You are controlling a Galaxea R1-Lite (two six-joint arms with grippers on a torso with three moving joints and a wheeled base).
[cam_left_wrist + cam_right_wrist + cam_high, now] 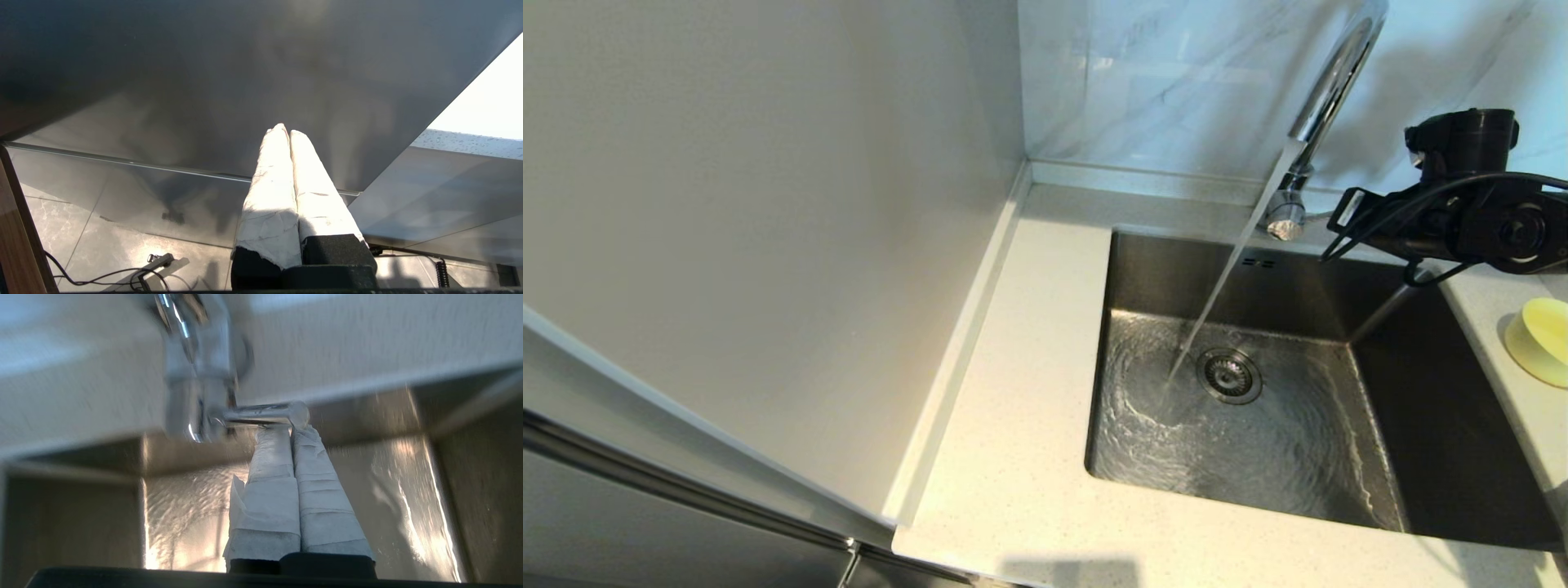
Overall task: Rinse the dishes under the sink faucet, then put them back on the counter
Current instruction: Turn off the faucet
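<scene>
Water (1225, 278) runs from the chrome sink faucet (1327, 90) into the steel sink (1143, 269) and swirls round the drain strainer (1230, 376). My right arm (1470, 220) reaches in over the sink's back right corner, towards the faucet's base. In the right wrist view my right gripper (291, 430) is shut, its wrapped fingertips touching the end of the thin lever handle (261, 414). The pastel-yellow bowl (1539, 339) sits on the counter right of the sink. Plate and chopsticks are out of view. My left gripper (286, 130) is shut and empty, parked low beside a cabinet.
The speckled counter (1021, 392) spreads left of the sink, bounded by a tall pale panel (768, 204). The marble wall (1160, 73) rises behind the faucet. In the left wrist view, cables (122, 275) lie on the tiled floor.
</scene>
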